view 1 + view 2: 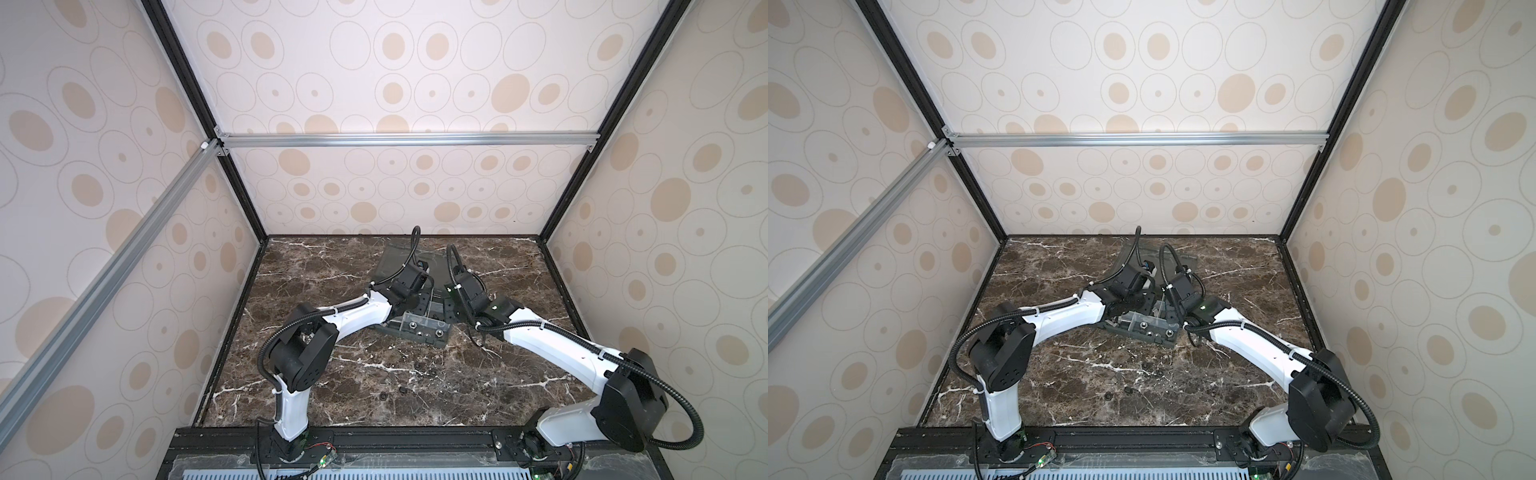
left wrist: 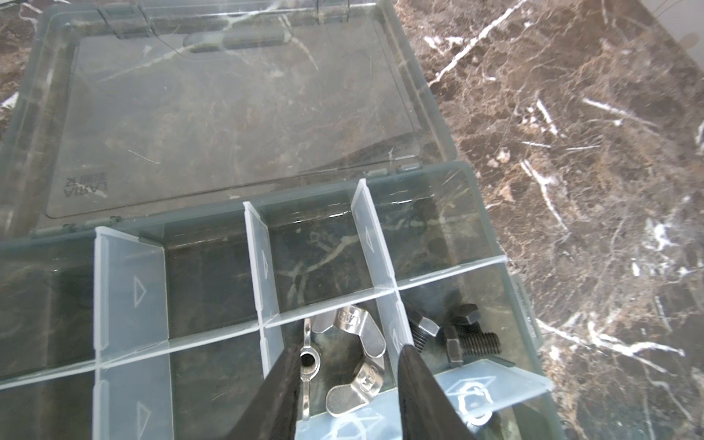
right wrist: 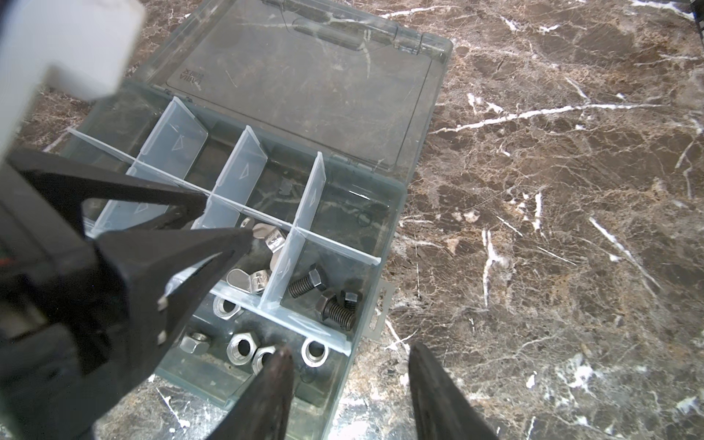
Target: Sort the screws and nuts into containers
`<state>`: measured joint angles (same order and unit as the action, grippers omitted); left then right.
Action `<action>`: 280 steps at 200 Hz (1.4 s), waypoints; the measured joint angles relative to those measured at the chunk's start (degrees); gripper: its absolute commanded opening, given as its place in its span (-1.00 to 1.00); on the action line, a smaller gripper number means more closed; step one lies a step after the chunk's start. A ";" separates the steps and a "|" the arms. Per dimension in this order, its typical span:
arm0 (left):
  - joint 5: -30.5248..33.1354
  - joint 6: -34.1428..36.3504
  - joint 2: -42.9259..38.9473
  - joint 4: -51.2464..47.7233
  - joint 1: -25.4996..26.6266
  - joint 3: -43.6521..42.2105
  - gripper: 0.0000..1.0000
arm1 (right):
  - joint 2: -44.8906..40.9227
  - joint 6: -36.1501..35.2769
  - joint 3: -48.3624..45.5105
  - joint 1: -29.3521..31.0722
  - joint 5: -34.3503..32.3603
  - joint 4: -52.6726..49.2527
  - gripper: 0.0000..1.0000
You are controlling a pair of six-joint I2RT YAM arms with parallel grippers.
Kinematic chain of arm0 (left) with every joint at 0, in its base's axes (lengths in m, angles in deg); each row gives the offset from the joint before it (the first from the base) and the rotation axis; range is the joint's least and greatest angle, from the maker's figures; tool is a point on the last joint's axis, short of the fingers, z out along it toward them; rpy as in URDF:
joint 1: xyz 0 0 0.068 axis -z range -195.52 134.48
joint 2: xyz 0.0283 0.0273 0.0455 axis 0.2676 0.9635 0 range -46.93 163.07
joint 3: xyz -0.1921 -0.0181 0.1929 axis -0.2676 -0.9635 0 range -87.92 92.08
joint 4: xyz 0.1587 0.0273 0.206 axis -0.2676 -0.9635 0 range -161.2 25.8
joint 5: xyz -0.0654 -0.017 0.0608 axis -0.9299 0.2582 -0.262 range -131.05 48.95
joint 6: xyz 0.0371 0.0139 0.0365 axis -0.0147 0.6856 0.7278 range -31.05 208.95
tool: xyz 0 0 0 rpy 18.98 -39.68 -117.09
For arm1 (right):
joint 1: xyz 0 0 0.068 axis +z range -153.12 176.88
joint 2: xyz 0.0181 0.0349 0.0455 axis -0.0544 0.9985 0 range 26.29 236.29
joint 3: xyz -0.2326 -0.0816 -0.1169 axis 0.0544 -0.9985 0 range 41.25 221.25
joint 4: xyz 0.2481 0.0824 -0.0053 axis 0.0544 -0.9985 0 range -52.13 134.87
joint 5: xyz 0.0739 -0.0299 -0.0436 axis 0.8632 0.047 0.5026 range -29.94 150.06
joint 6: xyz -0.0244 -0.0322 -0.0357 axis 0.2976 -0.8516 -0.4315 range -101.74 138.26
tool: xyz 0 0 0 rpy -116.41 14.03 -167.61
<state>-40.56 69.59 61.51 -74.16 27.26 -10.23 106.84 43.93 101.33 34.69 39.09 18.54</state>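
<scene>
Left gripper [image 2: 348,384]: jaws apart, holding nothing, tips straddling the wing nuts [image 2: 354,343] that lie in their cell of the organizer box [image 3: 394,228]. One tip stands just beside the divider [image 2: 390,327] shared with the cell of black screws [image 2: 463,335]. Risk: a sideways drift bends that thin divider, or flicks a wing nut over it into the screws.

Right gripper [image 3: 350,384]: jaws apart, empty. One tip is above the hex nuts [image 3: 244,346], the other is outside the box over the marble table [image 3: 533,228]. Risk: a straight descent lands on the box wall and shoves the light box, mixing cells.

Both claws crowd the same corner of the box. A swing by either could knock the other.

In a top view, a few dark loose pieces [image 1: 402,390] lie on the marble at 6 o'clock from the box. They are too small to tell screw from nut. Dark on dark, they are easy to miss or mis-sort.
</scene>
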 measured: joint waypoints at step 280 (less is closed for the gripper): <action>-2.03 -8.57 -32.76 3.78 1.49 -37.07 -0.21 | 0.17 0.57 -0.35 0.00 1.11 -0.57 0.05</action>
<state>-42.59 61.03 28.75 -70.38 28.75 -47.30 107.02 44.50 100.98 34.69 40.20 17.97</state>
